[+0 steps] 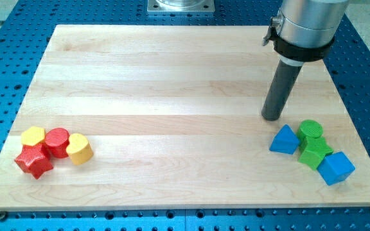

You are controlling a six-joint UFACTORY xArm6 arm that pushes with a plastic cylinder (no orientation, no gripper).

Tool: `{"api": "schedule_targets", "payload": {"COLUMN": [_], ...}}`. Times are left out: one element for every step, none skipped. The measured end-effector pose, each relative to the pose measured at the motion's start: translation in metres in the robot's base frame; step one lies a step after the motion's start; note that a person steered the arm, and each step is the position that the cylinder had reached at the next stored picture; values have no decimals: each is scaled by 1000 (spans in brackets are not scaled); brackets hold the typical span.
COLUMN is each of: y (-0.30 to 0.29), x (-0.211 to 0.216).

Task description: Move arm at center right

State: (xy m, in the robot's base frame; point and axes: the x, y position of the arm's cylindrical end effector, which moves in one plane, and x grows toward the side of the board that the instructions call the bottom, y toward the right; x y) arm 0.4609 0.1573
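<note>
My tip (272, 118) rests on the wooden board (172, 77) at the view's right, about mid-height. It stands just above and slightly left of a blue triangular block (284, 140), with a small gap between them. A green cylinder (311, 130) lies to the tip's lower right. Below that sit a green star-like block (315, 154) and a blue cube (335, 168). At the view's lower left are a yellow block (33, 136), a red cylinder (57, 142), a yellow heart block (79, 149) and a red star block (33, 161), all bunched together.
The board lies on a blue perforated table (365, 77). A grey metal mount (181, 6) shows at the view's top centre. The arm's silver body (307, 22) rises above the rod at the top right.
</note>
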Motion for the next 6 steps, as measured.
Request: {"api": "schedule_targets", "payload": {"y": [0,0,12,27,62,116], "x": [1,1,-23,-38,-38,-42]}}
